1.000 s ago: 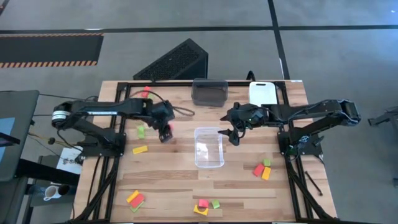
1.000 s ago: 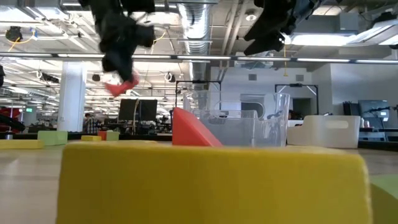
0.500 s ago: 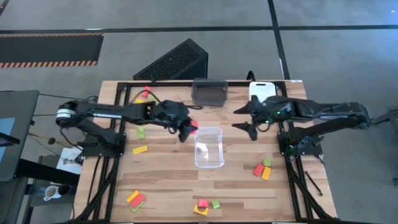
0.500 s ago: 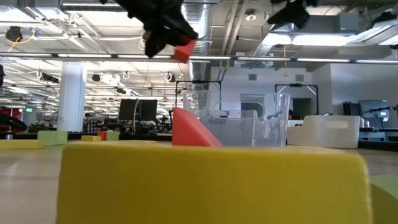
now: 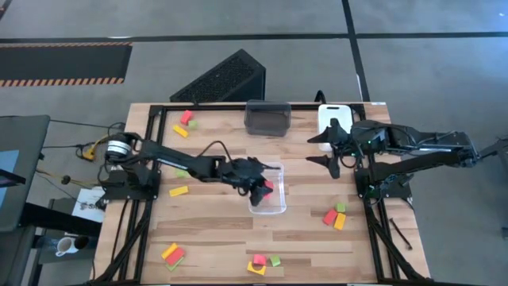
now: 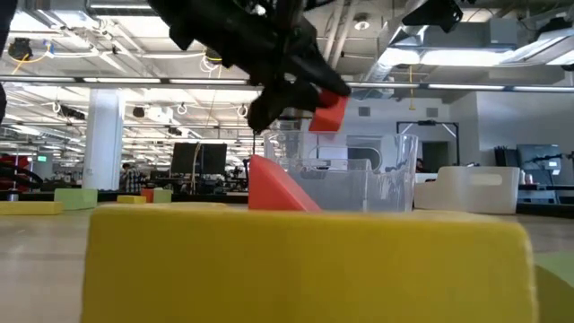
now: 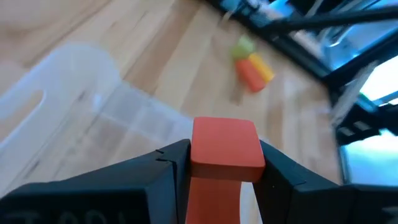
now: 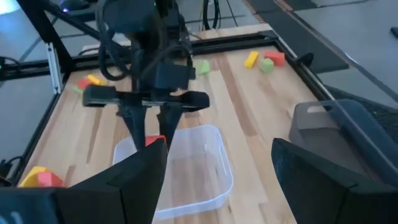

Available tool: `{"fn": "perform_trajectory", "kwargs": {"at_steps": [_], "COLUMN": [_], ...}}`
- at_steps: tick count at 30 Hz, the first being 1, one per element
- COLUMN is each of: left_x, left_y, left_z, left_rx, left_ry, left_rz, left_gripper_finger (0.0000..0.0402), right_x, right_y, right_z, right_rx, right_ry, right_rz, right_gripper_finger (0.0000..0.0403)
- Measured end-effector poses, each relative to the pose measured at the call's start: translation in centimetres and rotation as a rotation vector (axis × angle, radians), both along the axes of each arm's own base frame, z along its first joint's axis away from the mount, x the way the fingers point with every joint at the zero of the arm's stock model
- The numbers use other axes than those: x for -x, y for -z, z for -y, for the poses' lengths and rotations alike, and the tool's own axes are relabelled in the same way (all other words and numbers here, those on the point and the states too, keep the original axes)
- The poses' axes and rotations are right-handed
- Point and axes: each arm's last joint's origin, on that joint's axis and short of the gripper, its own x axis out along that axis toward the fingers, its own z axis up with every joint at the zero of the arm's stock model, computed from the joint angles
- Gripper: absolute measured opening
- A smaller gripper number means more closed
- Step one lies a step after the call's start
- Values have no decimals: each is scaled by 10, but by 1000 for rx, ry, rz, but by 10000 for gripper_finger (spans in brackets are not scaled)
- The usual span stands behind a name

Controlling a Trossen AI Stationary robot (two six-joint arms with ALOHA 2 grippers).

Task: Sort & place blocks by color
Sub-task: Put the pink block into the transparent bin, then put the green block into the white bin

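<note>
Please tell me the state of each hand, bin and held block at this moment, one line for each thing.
left hand: shut on the red block, above the clear bin
red block: held in the air, not yet dropped
clear bin: upright, looks empty
right hand: open, holds nothing, near the white bin
dark bin: upright, contents not visible
white bin: upright, partly hidden by the right arm

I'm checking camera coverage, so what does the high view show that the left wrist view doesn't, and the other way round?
Only the high view shows the dark bin, the white bin and the right gripper, open beside that white bin. Only the left wrist view shows the fingers pressed against both sides of the red block. Both show the left gripper holding it over the clear bin.
</note>
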Motion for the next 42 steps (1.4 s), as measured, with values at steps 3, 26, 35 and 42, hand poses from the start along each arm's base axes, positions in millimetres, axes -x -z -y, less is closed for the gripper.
{"fn": "perform_trajectory", "kwargs": {"at_steps": [3,26,35,42], "left_x": [-7,-17,-13,35], "left_y": [11,10,-37,-76], "left_z": [4,9,10,37], "left_rx": [-1,-153,-229,-278], "left_ry": [2,118,303,347], "left_rz": [-31,-113,-425,-559], "left_gripper_finger": [106,208,229,210], "right_x": [0,1,-1,-19], "right_y": [0,1,-2,-3], "right_z": [-1,-9,-10,-26], "right_rx": [-1,-32,-128,-311], "right_ry": [-7,-39,0,-15], "right_rz": [-2,-11,38,92], "right_gripper_finger": [311,311,311,311]}}
